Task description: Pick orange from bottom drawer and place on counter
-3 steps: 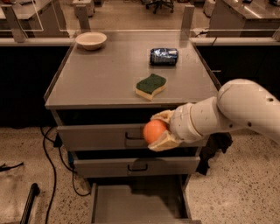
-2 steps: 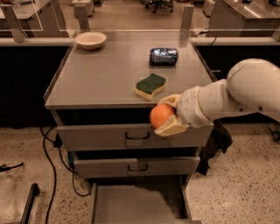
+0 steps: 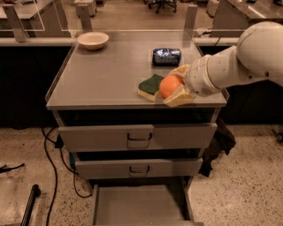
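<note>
Position change: one second ago the tool [image 3: 175,87] held the orange [image 3: 168,85] in front of the top drawer [image 3: 88,137], below the counter's edge. It then rose to edge level. It is now over the front right part of the counter [image 3: 101,75], with the arm reaching in from the right.

Tool state: closed on the orange, one pale finger [image 3: 180,70] above the fruit and one below it.

Orange location: gripped in the tool, just beside the right end of the green sponge [image 3: 149,85]. Contact with the sponge cannot be confirmed. Contact with the counter top cannot be confirmed either.

Task meaning: the lift out of the bottom drawer [image 3: 139,205] is complete, and that drawer stands open with a bare floor. By judgement, only lowering and release remain. The sponge leaves little room on the left side, so a rolling orange could reach the front edge.

Surface: flat grey metal with raised side rims. It carries a cream bowl [image 3: 93,40] at the rear left and a dark blue can [image 3: 166,56] at the rear right, both well apart from the orange.

Room:
- Middle drawer [image 3: 110,169], slightly pulled out.
- Black cables [image 3: 47,150] on the speckled floor [image 3: 247,185] to the left.
- Pale desks [image 3: 26,11] with clear panels behind the counter.
</note>
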You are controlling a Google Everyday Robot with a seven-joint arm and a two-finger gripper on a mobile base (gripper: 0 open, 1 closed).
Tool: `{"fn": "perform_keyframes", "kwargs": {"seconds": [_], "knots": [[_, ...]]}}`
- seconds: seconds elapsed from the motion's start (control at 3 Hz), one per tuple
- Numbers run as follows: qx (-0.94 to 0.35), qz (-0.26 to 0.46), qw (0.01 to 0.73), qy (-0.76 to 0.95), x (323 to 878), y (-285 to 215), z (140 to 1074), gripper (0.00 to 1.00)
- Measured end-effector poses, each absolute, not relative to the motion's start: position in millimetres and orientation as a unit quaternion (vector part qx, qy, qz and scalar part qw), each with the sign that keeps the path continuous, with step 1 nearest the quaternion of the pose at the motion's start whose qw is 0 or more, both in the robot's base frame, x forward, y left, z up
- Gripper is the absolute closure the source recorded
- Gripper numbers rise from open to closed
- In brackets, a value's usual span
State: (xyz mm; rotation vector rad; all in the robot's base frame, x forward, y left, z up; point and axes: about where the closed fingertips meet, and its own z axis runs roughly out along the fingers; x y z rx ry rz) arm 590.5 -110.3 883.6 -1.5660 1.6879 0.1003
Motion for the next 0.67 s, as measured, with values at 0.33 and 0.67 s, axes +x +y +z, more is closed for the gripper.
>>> {"fn": "perform_keyframes", "kwargs": {"seconds": [0.33, 0.67], "knots": [[-0.608, 0.035, 0.427, 0.668, 627.5, -111.8, 901.1, 1.0], [-0.607, 0.032, 0.423, 0.672, 636.2, -114.1, 898.1, 1.0]]}}
